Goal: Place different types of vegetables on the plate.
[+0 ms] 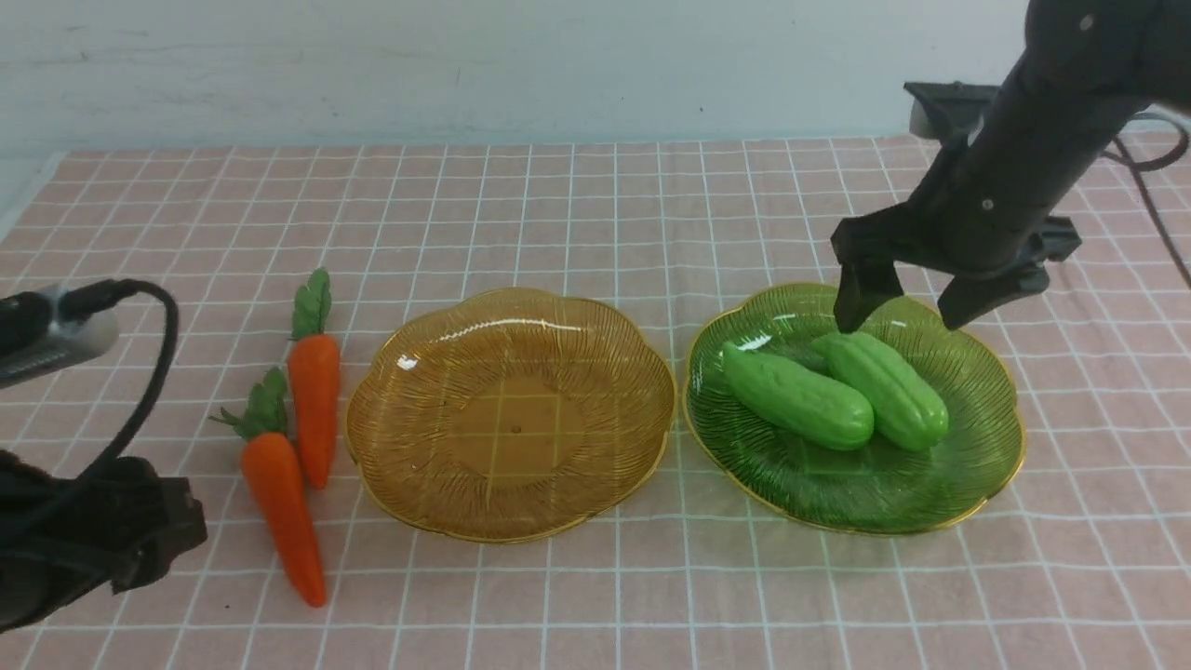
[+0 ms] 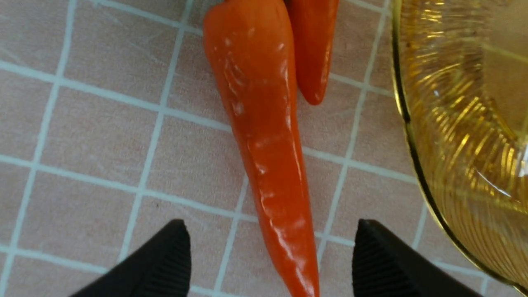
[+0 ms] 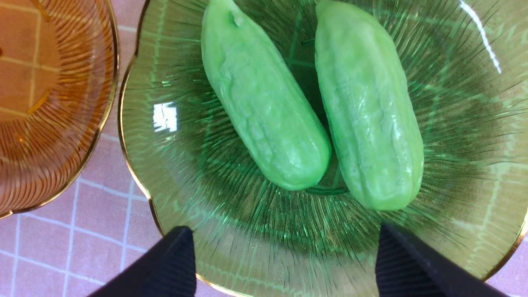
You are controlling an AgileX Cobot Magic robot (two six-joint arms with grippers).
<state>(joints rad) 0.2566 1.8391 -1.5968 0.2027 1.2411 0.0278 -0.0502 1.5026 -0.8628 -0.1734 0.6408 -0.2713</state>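
Currently, a pink cloth [image 1: 595, 596] with a white grid covers the whole work surface. Nearest, left of the amber plate [image 1: 510, 484], the left gripper [image 2: 270, 225] sits low over the cloth. Its jaws are apart, one on each side of the nearer carrot [image 1: 284, 507] tip, touching nothing. The farther carrot [image 1: 314, 400] lies just beside it, closer to the amber plate; both are on the cloth, leaves pointing away. The amber plate holds nothing. Just right of it is the green plate [image 1: 968, 465], with the inner gourd [image 1: 796, 398] and outer gourd [image 1: 889, 377] lying side by side in it. The right gripper [image 1: 904, 319] hangs over that plate's far side, jaws apart and empty. Beyond the amber plate is a pale wall [image 1: 465, 65].
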